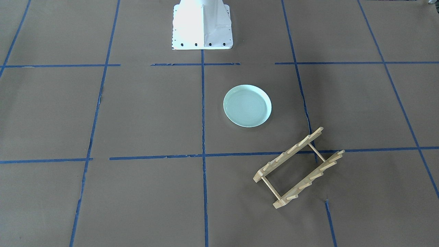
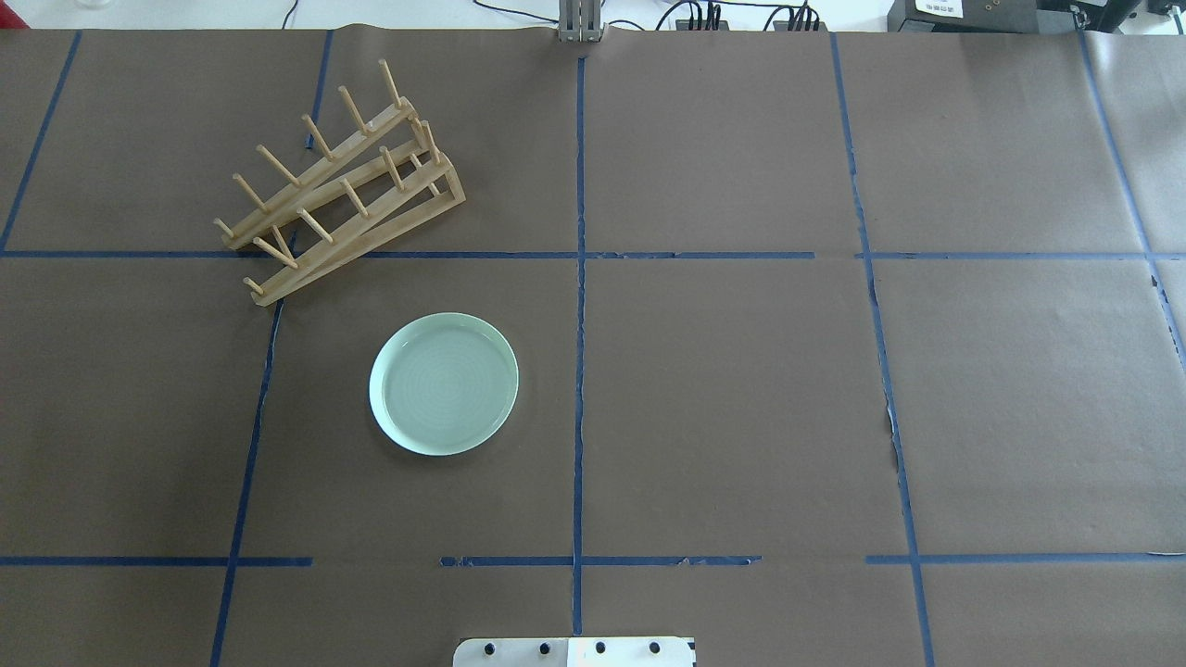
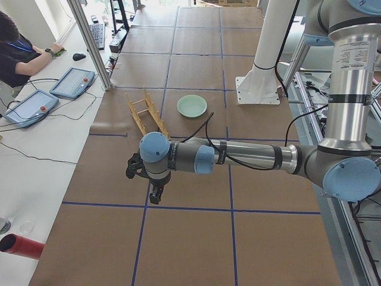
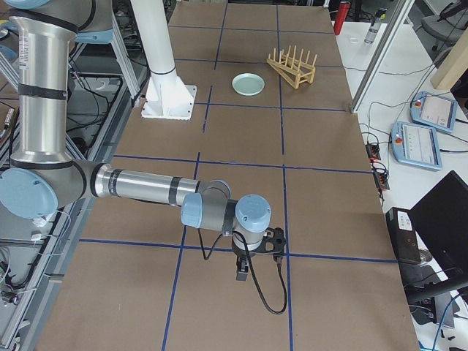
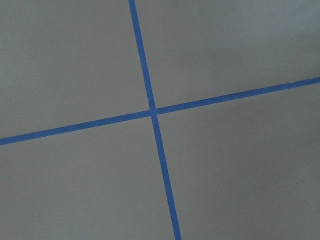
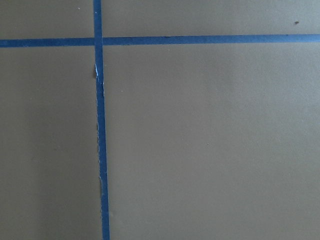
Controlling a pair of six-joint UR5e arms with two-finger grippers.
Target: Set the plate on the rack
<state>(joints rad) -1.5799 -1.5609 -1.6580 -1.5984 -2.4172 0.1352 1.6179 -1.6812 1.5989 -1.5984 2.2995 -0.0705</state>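
The pale mint-green plate [image 1: 247,106] lies flat on the brown paper-covered table, also in the overhead view [image 2: 444,383]. The light-wood rack [image 1: 298,168] stands apart from it, set at an angle and farther from the robot's base, on the robot's left side [image 2: 343,190]. The rack is empty. My left gripper [image 3: 156,193] shows only in the exterior left view, far from both. My right gripper [image 4: 243,274] shows only in the exterior right view, far at the other end. I cannot tell whether either is open or shut. Both wrist views show only paper and blue tape.
The white robot base [image 1: 202,27] stands at the table's middle edge. Blue tape lines [image 2: 579,278] grid the paper. An operator [image 3: 18,50] and teach pendants [image 3: 71,82] are at a side bench. A red cylinder [image 3: 21,245] lies off the table.
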